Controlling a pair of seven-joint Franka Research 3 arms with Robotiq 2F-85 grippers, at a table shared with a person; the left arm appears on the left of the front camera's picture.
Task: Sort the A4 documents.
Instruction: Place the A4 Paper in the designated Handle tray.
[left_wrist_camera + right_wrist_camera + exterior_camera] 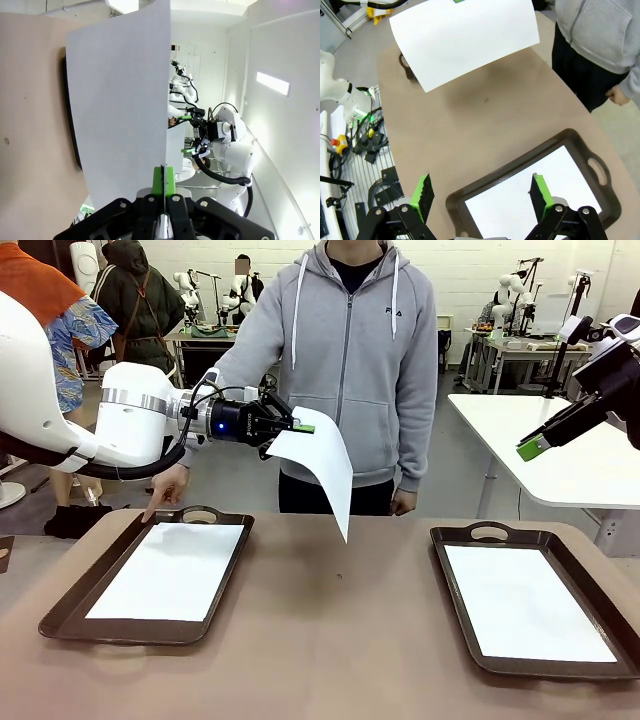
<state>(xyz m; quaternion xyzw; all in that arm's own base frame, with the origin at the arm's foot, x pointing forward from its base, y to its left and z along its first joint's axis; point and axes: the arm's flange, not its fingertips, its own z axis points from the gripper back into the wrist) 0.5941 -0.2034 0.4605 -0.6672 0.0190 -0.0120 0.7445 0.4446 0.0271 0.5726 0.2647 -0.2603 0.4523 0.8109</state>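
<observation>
Left hand (300, 427) raised, pinching sheet (320, 470), right hand (533, 447) spread

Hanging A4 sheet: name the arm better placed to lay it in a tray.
Left. The left pincer already pinches the sheet above the table, near the left tray. The right pincer is open, raised off to the side.

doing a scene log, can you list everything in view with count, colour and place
paper sheets: 3, white; one in the left tray, one in the right tray, one hanging above the table from the left tool
trays: 2, dark brown, handled; left and right on the table
table: 1, light brown
person: 1, grey hoodie, far side; one hand pointing at the left tray
left tool: shut on the hanging sheet
right tool: open, raised above the right tray
</observation>
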